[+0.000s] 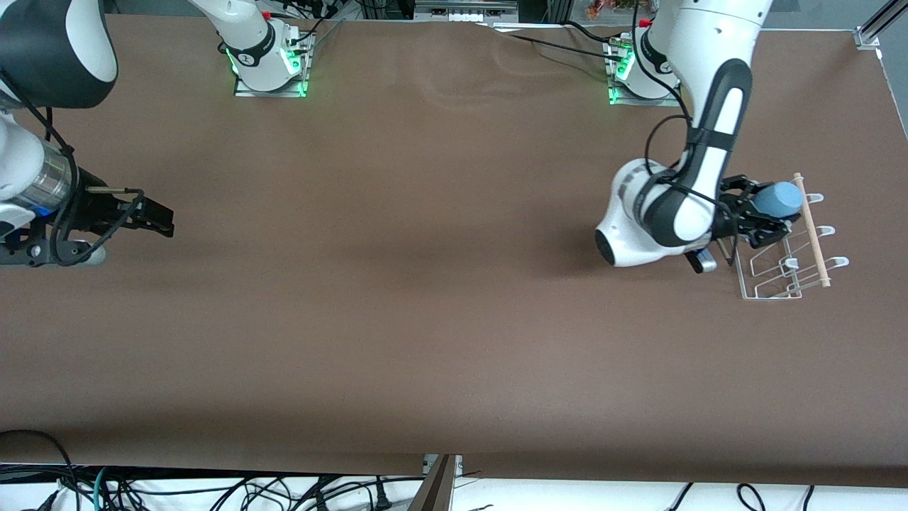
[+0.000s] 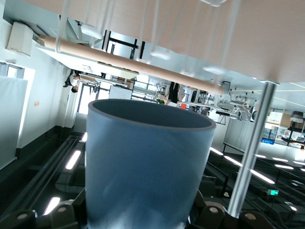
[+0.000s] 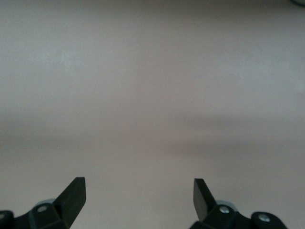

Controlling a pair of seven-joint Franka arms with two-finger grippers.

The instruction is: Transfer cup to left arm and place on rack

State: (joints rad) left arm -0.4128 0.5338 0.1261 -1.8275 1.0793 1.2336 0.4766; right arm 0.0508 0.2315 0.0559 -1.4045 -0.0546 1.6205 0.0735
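Observation:
My left gripper (image 1: 760,211) is shut on the light-blue cup (image 1: 779,199) and holds it upside down over the white wire rack (image 1: 772,285), at the rack's end farthest from the front camera. The cup's mouth faces down and is close to the rack's pale wooden dowel (image 1: 813,231). In the left wrist view the cup (image 2: 147,162) fills the middle, with the dowel (image 2: 128,64) just past its rim. My right gripper (image 1: 164,221) is open and empty, high over bare table at the right arm's end; its fingers (image 3: 74,193) stand wide apart.
The rack stands on the brown table (image 1: 425,284) near the left arm's end, with small white hooks (image 1: 826,231) pointing away from the arm. The two arm bases (image 1: 269,64) stand along the table's edge farthest from the front camera. Cables hang below the near edge.

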